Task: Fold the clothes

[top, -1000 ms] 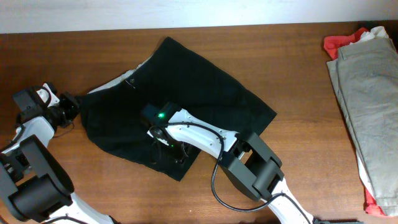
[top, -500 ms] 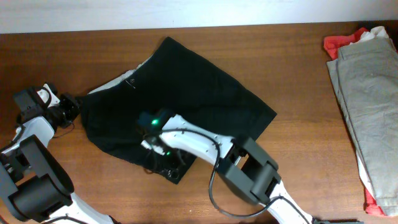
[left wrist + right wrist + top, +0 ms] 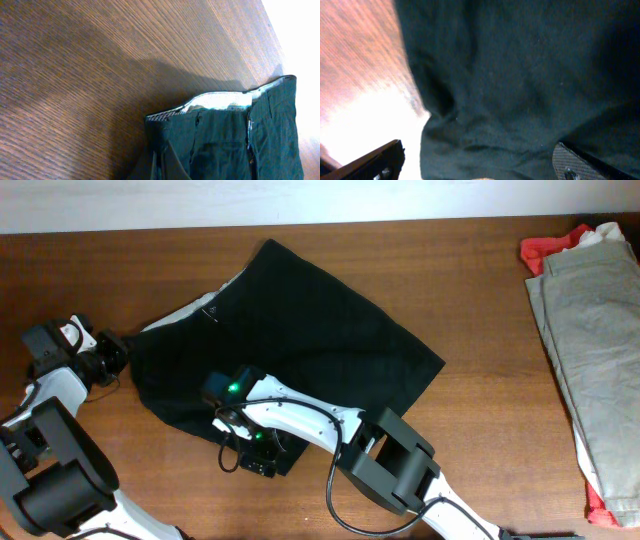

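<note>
Dark garment (image 3: 320, 340) lies spread on the wooden table (image 3: 480, 260), left of centre, one corner pointing to the far edge. Its waistband (image 3: 220, 102) is at the left end and turned partly open, so a pale checked lining shows.

My right claw (image 3: 252, 458) sits low at the near edge of the garment, where the cloth meets bare wood. In the right wrist view, both fingertips (image 3: 385, 157) stand wide apart at the bottom corners of the frame. Claw is open. Dark cloth fills the view beyond them, with a strip of table on the left. No cloth is pinched.

My left claw (image 3: 112, 352) is at the garment's left edge, at the waistband end, holding the cloth. The left wrist view shows wood and waistband, and the fingers at the bottom, closed on the cloth. This claw is closed.

Far right of the table, well apart from both arms: beige trousers (image 3: 590, 330) lying over a red cloth (image 3: 545, 248).
</note>
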